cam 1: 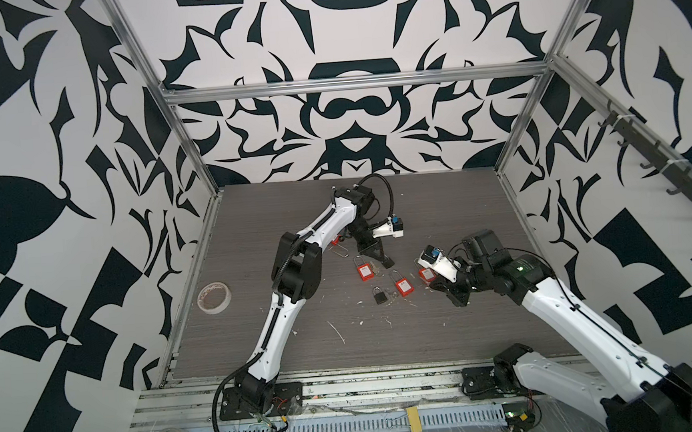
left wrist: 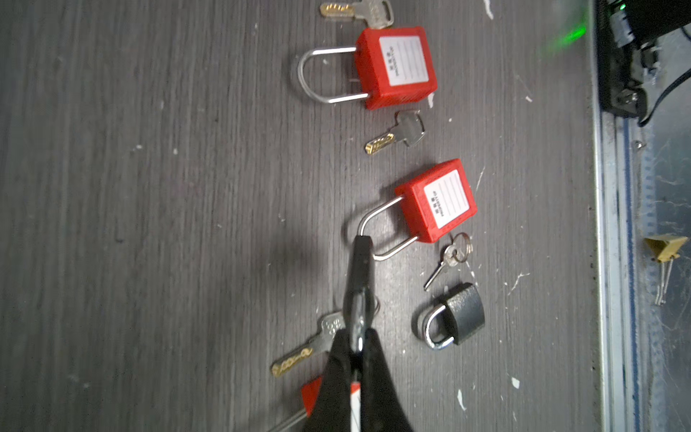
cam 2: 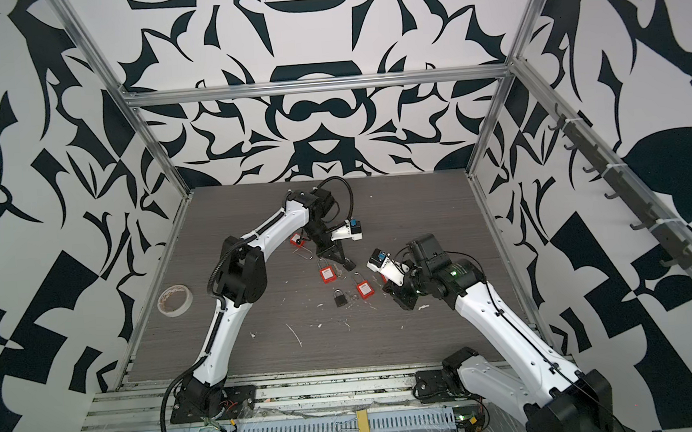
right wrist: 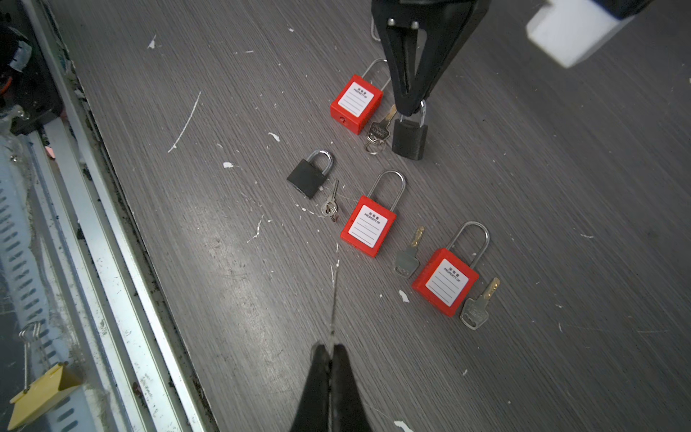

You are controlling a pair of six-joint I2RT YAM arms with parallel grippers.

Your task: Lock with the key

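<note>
Grey wood-grain table (right wrist: 187, 262) below both arms; left gripper (right wrist: 411, 106) pinches the small black padlock (right wrist: 409, 140) by its shackle — the ringed key (right wrist: 377, 131) lies just beside it; right gripper (right wrist: 331, 353) pressed closed on a thin key.

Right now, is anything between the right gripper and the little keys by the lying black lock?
No. Only bare, flecked table lies between the key in the shut right gripper and the ringed keys beside the lying black lock.
</note>
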